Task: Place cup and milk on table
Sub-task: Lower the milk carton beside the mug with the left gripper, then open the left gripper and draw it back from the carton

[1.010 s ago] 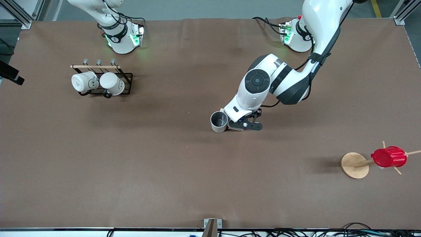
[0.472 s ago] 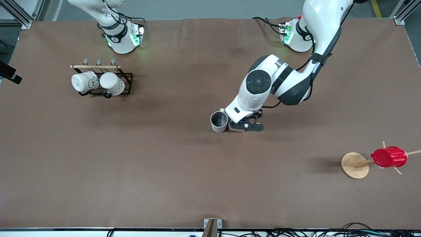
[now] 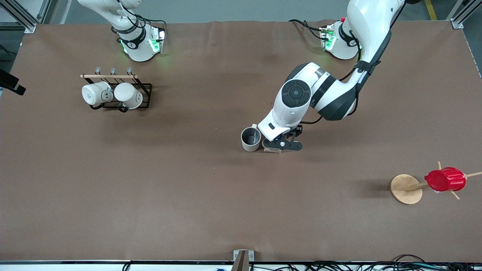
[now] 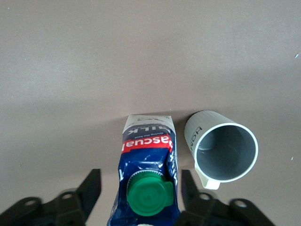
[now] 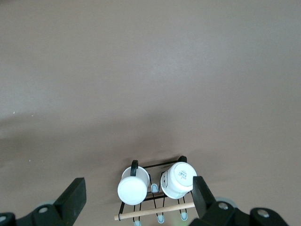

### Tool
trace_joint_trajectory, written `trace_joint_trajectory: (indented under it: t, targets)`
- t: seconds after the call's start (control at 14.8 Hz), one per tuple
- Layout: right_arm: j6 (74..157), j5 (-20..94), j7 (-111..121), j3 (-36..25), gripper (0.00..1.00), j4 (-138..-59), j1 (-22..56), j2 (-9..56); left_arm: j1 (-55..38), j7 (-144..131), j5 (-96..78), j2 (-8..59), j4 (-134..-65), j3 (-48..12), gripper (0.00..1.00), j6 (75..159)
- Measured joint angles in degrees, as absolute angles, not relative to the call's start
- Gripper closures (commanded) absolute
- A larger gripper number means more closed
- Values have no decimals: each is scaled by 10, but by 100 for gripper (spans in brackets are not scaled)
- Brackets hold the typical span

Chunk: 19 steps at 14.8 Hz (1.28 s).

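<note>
The cup [image 3: 251, 138] stands upright on the brown table [image 3: 188, 195] near its middle; it is off-white with a grey inside and also shows in the left wrist view [image 4: 225, 150]. The milk [image 4: 148, 169], blue and white with a green cap and red label, stands right beside the cup toward the left arm's end. My left gripper [image 4: 141, 176] is open, its fingers on both sides of the carton top with a gap on each side; in the front view the left gripper [image 3: 282, 145] hides most of the carton. My right gripper [image 5: 138, 190] is open and empty, high over the mug rack.
A black wire rack [image 3: 145, 90] with two printed white mugs [image 3: 128, 95] stands near the right arm's base. A red ribbed cup [image 3: 445, 179] hangs on a wooden peg stand [image 3: 404, 189] toward the left arm's end, nearer the front camera.
My left hand has shifted slightly toward the left arm's end, and a bit of the carton now shows under it. The cup and the right arm have not moved.
</note>
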<state>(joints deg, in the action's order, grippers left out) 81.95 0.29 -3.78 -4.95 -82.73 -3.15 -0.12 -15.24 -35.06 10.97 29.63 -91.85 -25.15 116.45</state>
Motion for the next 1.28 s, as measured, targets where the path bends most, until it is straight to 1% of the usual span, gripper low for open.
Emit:
trace_joint_trajectory:
  t: [0.13,0.27,0.47,0.88,1.08,1.28]
  targets:
    - [819,3,-38,-50,0,-827,-32,-1,-151,-351,110,296,-912,-251,0,1167]
    - [819,3,-38,-51,0,-827,-32,-1,-148,-351,110,294,-884,-250,0,1167]
    - [819,3,-38,-51,0,-827,-32,-1,-146,-351,110,270,-856,-233,0,1162]
    - [819,3,-37,-52,0,-827,-32,-1,-139,-298,80,182,-855,-158,0,1092]
    - [819,3,-36,-52,0,-827,-32,-1,-135,-222,29,144,-856,-103,0,1056]
    - [819,3,-36,-51,0,-827,-32,-1,-133,-150,10,106,-871,-43,0,1040]
